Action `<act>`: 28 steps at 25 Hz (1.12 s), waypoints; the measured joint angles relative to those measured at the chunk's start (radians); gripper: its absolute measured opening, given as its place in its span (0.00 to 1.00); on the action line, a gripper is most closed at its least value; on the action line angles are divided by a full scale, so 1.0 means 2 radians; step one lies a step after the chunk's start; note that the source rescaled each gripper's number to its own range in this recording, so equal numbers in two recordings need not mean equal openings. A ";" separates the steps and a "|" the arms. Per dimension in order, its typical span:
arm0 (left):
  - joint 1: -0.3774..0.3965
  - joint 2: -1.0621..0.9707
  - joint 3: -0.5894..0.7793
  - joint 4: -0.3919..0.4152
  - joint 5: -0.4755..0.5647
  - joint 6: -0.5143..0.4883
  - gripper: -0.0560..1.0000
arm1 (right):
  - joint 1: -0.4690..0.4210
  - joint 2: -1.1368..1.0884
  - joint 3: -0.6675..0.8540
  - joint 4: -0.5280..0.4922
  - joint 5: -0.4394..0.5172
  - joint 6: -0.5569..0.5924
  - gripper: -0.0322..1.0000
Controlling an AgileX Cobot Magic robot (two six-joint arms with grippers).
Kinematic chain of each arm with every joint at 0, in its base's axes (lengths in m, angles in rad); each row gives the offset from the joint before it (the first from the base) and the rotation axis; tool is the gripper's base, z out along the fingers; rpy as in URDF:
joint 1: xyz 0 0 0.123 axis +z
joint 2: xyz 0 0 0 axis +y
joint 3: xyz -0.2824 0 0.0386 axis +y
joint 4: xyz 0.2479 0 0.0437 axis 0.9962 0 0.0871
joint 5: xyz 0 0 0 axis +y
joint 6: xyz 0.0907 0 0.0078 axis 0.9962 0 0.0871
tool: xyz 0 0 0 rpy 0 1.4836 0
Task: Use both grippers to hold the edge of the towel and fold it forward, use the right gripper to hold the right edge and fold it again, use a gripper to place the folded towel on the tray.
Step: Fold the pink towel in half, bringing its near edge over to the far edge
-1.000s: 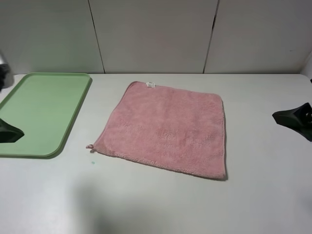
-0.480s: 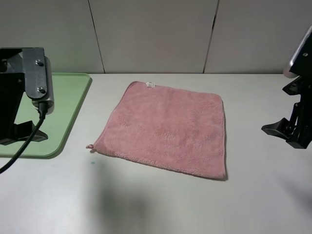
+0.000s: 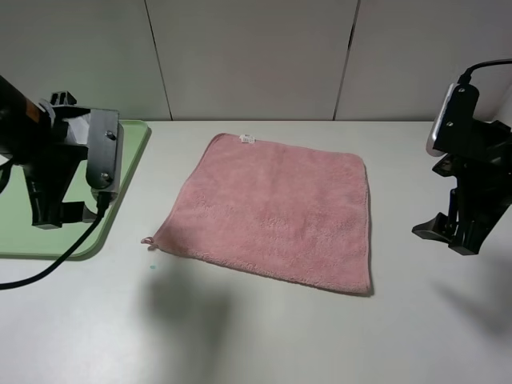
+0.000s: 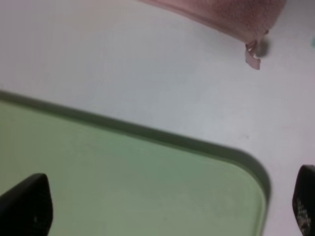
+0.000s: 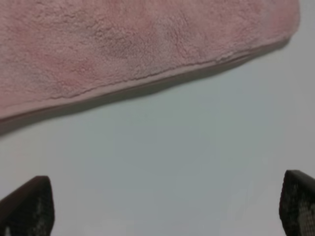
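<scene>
So: left of the towel (image 3: 276, 208), L gripper (image 3: 62, 216) hangs over the green tray (image 4: 128, 187), near the tray corner closest to the towel, fingers spread wide, gripping nothing. Pink towel lies flat, unfolded, on the table (image 3: 264, 336), apart from tray. Right of the towel's right edge, R gripper (image 3: 446, 237) hovers over bare table, fingers likewise spread wide, empty.

Seems a robotics lab, not a home. Plain pale counter (image 3: 264, 336) beneath the right jaws; bare grey wall panels (image 3: 248, 56) beyond them, seams showing.
</scene>
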 joint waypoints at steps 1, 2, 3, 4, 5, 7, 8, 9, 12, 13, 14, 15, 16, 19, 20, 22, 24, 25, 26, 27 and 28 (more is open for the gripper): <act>-0.008 0.008 0.000 0.009 -0.005 0.000 0.97 | 0.000 0.008 0.000 0.001 -0.004 0.000 1.00; -0.019 0.015 0.000 0.020 -0.012 0.001 0.97 | 0.000 0.014 0.000 0.002 -0.008 0.000 1.00; -0.029 0.023 0.000 0.029 -0.018 0.001 0.97 | 0.000 0.022 0.000 0.002 -0.010 0.000 1.00; -0.042 0.032 0.000 0.036 -0.027 0.001 0.97 | 0.000 0.029 0.000 0.003 -0.014 0.000 1.00; -0.056 0.041 0.000 0.044 -0.034 -0.001 0.97 | 0.000 0.035 0.000 0.004 -0.015 -0.001 1.00; -0.079 0.060 0.000 0.055 -0.052 -0.011 0.97 | 0.000 0.043 0.000 0.004 -0.016 -0.001 1.00; -0.087 0.068 0.000 0.059 -0.060 -0.017 0.97 | 0.000 0.046 0.000 0.004 -0.017 -0.001 1.00; -0.096 0.080 0.000 0.063 -0.069 -0.026 0.97 | 0.000 0.047 0.000 0.004 -0.017 -0.001 1.00; -0.106 0.110 0.000 0.075 -0.080 -0.043 0.97 | 0.000 0.048 0.000 0.005 -0.018 -0.001 1.00; -0.106 0.118 0.000 0.077 -0.081 -0.046 0.97 | 0.000 0.048 0.000 0.006 -0.018 -0.001 1.00; -0.106 0.128 0.000 0.077 -0.083 -0.048 0.97 | 0.000 0.048 0.000 0.006 -0.019 -0.001 1.00; -0.106 0.137 0.000 0.077 -0.085 -0.048 0.97 | 0.000 0.048 0.000 0.007 -0.019 -0.001 1.00; -0.106 0.146 0.000 0.078 -0.088 -0.048 0.97 | 0.000 0.048 0.000 0.008 -0.019 -0.001 1.00; -0.106 0.166 0.000 0.078 -0.101 -0.050 0.97 | 0.000 0.048 0.000 0.009 -0.020 -0.001 1.00; -0.107 0.171 -0.001 0.078 -0.106 -0.050 0.97 | 0.000 0.048 0.000 0.009 -0.020 -0.001 1.00; -0.107 0.179 -0.001 0.078 -0.121 -0.050 0.97 | 0.000 0.048 0.000 0.009 -0.020 -0.001 1.00; -0.107 0.186 -0.001 0.078 -0.134 -0.050 0.97 | 0.000 0.048 0.000 0.009 -0.020 -0.001 1.00; -0.107 0.191 -0.001 0.078 -0.139 -0.050 0.97 | 0.000 0.048 0.000 0.010 -0.020 -0.001 1.00; -0.107 0.195 -0.001 0.078 -0.144 -0.050 0.97 | 0.000 0.048 0.000 0.010 -0.020 -0.001 1.00; -0.107 0.198 -0.001 0.079 -0.147 -0.049 0.97 | 0.000 0.048 0.000 0.012 -0.020 -0.001 1.00; -0.107 0.202 -0.001 0.078 -0.151 -0.048 0.97 | 0.000 0.048 0.000 0.012 -0.021 -0.001 1.00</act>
